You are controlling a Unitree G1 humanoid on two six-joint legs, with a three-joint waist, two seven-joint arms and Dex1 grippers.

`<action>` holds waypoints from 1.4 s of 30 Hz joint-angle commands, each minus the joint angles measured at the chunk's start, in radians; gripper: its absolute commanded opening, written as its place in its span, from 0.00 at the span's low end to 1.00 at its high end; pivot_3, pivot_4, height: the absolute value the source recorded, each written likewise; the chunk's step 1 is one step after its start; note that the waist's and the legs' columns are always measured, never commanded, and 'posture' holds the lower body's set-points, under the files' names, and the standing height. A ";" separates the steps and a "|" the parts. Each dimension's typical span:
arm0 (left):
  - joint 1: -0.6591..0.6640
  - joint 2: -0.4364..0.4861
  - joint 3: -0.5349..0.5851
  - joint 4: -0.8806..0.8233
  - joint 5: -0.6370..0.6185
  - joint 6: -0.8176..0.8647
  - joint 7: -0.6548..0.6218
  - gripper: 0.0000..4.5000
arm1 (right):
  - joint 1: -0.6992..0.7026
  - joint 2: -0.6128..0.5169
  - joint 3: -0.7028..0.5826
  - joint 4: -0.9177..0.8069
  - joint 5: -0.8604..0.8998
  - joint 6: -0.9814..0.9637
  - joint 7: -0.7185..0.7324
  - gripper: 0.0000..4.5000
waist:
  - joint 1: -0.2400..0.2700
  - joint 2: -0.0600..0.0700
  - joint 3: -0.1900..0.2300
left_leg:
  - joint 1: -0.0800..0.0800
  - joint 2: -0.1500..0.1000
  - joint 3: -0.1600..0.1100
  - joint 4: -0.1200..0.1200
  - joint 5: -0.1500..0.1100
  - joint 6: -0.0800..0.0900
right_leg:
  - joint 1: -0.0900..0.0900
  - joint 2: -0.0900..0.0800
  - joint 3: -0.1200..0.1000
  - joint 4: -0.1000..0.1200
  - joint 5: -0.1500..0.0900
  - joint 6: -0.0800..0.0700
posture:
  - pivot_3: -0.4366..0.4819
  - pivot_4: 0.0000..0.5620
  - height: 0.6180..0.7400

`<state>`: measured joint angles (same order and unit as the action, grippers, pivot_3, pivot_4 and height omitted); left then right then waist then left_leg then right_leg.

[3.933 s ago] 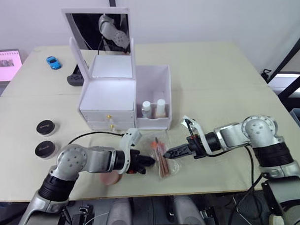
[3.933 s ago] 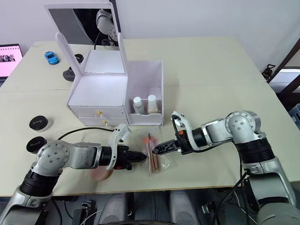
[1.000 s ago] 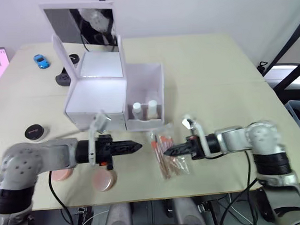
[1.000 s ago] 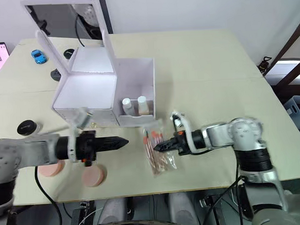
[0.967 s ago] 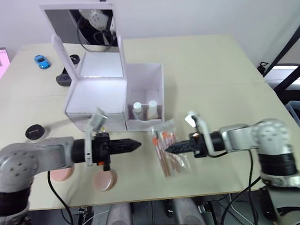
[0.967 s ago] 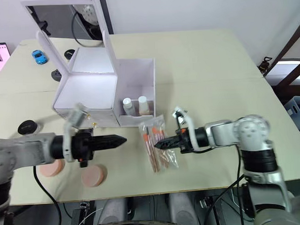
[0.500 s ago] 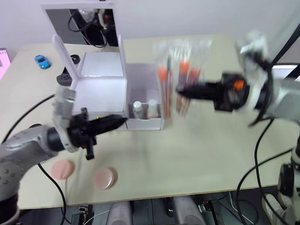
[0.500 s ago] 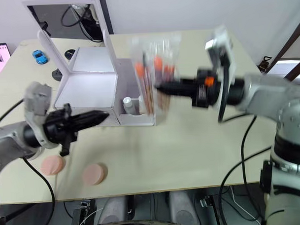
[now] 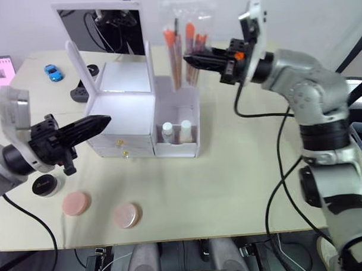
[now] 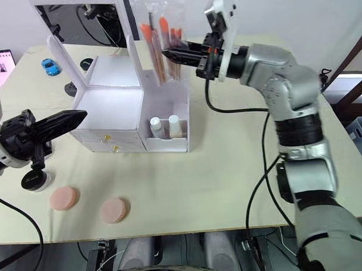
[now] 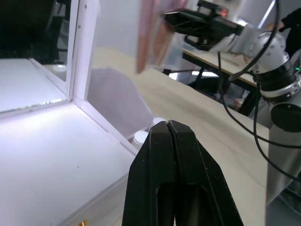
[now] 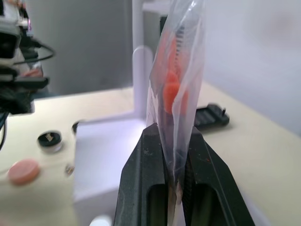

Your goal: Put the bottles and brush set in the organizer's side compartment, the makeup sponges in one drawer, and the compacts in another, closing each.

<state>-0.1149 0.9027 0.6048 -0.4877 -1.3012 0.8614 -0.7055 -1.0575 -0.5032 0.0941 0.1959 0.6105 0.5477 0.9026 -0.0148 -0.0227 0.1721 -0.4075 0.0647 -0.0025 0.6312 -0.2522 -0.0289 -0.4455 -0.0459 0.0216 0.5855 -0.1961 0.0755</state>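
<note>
A: Where was the brush set [image 9: 187, 49]?

B: Upper middle of the frame, in a clear crinkly plastic bag, orange-tipped brushes inside. The right gripper [image 9: 191, 61] pinched the bag's right side, so it stood upright, long axis vertical.

A: And the target?

B: The side compartment [image 9: 179, 106] of the white plastic organizer [image 9: 130, 119] sat directly below the bag, open-topped, boxy, with two white-capped bottles [image 9: 174, 131] at its front. The move looked like straight down. The right arm was nearer.

A: Left gripper [image 9: 103, 120]?

B: Fingers pressed together, holding nothing, left of the organizer. Two round pink makeup sponges [image 9: 100, 209] and a black compact [image 9: 45, 185] lay on the table [image 9: 242, 181], lower left.
</note>
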 commanded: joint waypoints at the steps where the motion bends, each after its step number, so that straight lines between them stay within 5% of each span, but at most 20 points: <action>1: -0.003 -0.006 0.017 -0.033 -0.031 -0.020 0.023 0.00 | -0.015 0.051 0.017 0.121 -0.100 -0.159 0.060 0.00 | 0.000 0.000 0.000 | 0.000 0.000 0.000 0.000 0.000 0.000 | 0.000 0.000 0.000 0.000 0.000 0.000 | 0.48 0.27 0.86; 23: -0.037 0.007 -0.066 -0.026 -0.115 -0.007 0.061 0.00 | -0.037 0.240 0.002 0.597 -0.313 -0.536 0.240 0.00 | -0.006 0.000 0.000 | 0.007 0.000 -0.001 0.001 0.002 -0.003 | 0.002 0.001 0.001 0.012 0.000 0.000 | 0.48 0.27 0.86; 32: -0.017 -0.002 -0.077 -0.025 -0.078 -0.021 0.041 0.00 | -0.062 0.212 -0.046 0.543 -0.291 -0.476 0.306 0.98 | -0.005 0.000 0.000 | 0.007 0.000 -0.001 0.001 0.002 -0.003 | 0.002 0.001 0.001 0.013 0.000 0.000 | 0.48 0.27 0.86; 42: -0.056 -0.002 -0.116 0.012 -0.029 -0.029 -0.002 0.00 | 0.029 0.097 -0.140 0.098 -0.152 -0.170 0.239 0.99 | 0.000 0.000 0.000 | 0.008 0.000 -0.001 0.001 0.002 -0.004 | 0.003 0.001 0.001 0.013 0.000 0.000 | 0.48 0.27 0.86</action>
<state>-0.1577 0.8981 0.4824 -0.4716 -1.3375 0.8549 -0.6921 -1.0248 -0.3912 -0.0182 0.3814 0.4153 0.3311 1.1556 -0.0149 -0.0226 0.1722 -0.3991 0.0647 -0.0033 0.6324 -0.2497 -0.0325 -0.4428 -0.0445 0.0227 0.5988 -0.1963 0.0756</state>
